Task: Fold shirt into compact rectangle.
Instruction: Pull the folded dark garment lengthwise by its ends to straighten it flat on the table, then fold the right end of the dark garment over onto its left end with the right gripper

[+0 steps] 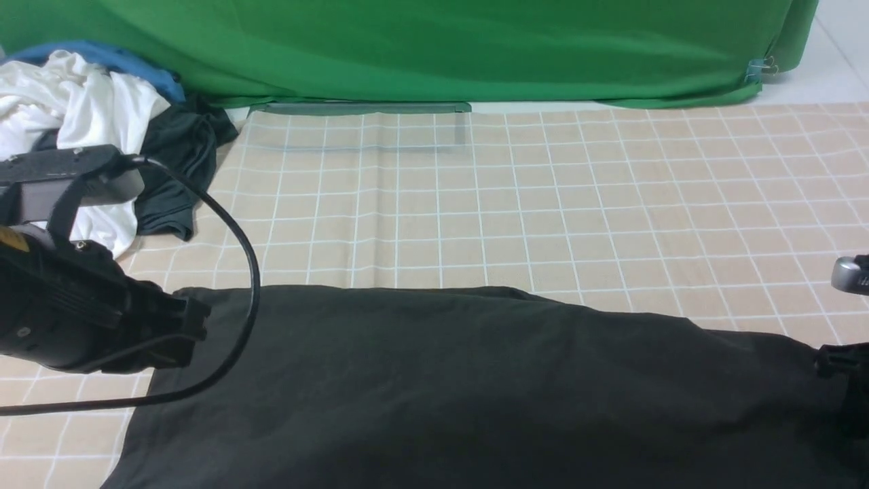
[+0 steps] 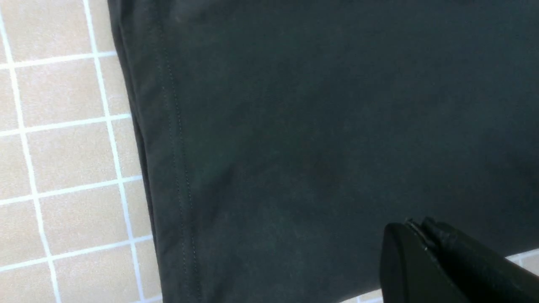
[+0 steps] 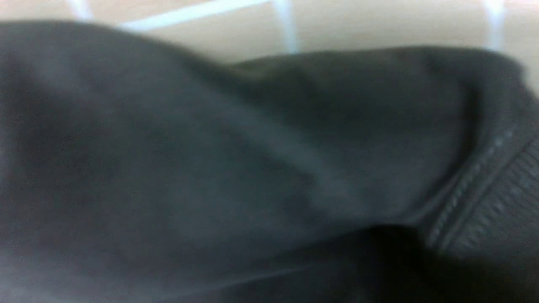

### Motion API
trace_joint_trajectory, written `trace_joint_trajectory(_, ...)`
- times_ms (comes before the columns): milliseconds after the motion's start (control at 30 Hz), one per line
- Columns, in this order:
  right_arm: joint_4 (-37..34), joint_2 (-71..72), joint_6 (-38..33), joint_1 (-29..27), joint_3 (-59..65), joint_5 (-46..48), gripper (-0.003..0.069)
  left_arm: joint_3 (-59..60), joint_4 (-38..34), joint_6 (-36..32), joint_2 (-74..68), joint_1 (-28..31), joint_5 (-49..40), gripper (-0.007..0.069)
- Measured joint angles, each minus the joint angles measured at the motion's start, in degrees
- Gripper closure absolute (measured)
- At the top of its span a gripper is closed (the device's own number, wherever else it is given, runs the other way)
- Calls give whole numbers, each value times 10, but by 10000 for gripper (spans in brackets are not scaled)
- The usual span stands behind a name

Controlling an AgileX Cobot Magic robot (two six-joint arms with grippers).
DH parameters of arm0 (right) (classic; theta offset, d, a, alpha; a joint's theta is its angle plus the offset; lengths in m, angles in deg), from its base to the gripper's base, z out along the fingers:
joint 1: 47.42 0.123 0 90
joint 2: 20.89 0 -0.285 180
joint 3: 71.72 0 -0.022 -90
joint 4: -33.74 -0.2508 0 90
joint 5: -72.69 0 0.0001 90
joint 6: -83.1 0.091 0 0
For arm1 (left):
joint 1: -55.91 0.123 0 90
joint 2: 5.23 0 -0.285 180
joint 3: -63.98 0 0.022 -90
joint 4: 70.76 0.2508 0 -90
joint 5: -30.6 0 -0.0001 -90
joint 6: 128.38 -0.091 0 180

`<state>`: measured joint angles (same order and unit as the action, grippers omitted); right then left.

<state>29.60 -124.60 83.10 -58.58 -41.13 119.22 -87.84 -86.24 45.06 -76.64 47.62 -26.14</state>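
The black shirt [image 1: 475, 387] lies spread flat across the near part of the checked cloth, its far edge running left to right. My left gripper [image 1: 199, 326] hovers at the shirt's far left corner. In the left wrist view its fingers [image 2: 400, 252] are pressed together with nothing between them, above the shirt [image 2: 294, 126] beside a stitched hem. My right gripper [image 1: 834, 361] shows only partly at the right edge, down at the shirt's right end. The right wrist view is blurred: bunched shirt fabric [image 3: 210, 168] and a ribbed collar band [image 3: 501, 202] fill it, hiding the jaws.
A heap of white, blue and dark garments [image 1: 88, 115] sits at the back left. The beige checked cloth [image 1: 543, 204] covers the table, with a green backdrop [image 1: 434, 47] behind it. A black cable [image 1: 252, 272] loops from the left arm over the shirt's corner.
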Motion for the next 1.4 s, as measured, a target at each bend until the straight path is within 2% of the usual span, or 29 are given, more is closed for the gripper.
trace_joint_trajectory(33, 0, 4, -8, 0, 0, 0, 542, 0, 0, 0, 0, 0, 0, 606)
trace_joint_trajectory(67, 2, 8, -11, 0, 1, 0, 557, 0, 0, 0, 0, 0, 0, 606)
trace_joint_trajectory(167, 30, 38, -8, 0, 1, 17, 562, 1, 0, 0, 0, 0, 0, 606)
trace_joint_trajectory(333, 115, 128, 60, -1, -36, 68, 562, 1, -1, 0, 0, 0, 0, 606)
trace_joint_trajectory(400, 126, 149, 66, -1, -58, 88, 562, 1, -1, 0, 0, 0, 0, 606)
trace_joint_trajectory(467, 123, 163, 72, -1, -87, 123, 562, 1, -1, 0, 0, 0, 0, 606)
trace_joint_trajectory(633, 57, 178, 58, 30, -154, 177, 562, 1, 1, 0, 0, 0, 3, 606)
trace_joint_trajectory(733, 6, 180, 60, 103, -189, 191, 562, 1, 1, 0, 0, 0, 7, 606)
trace_joint_trajectory(867, -20, 179, 78, 209, -221, 190, 562, 1, 10, 0, 0, 0, 10, 606)
trace_joint_trajectory(1067, -54, 146, 110, 372, -280, 160, 562, -23, 97, 61, 0, 0, 0, 606)
trace_joint_trajectory(1200, -76, 90, 123, 454, -327, 131, 562, -52, 151, 97, 0, 0, -24, 606)
trace_joint_trajectory(1400, -88, -3, 132, 535, -400, 93, 562, -70, 164, 109, 4, 0, -44, 606)
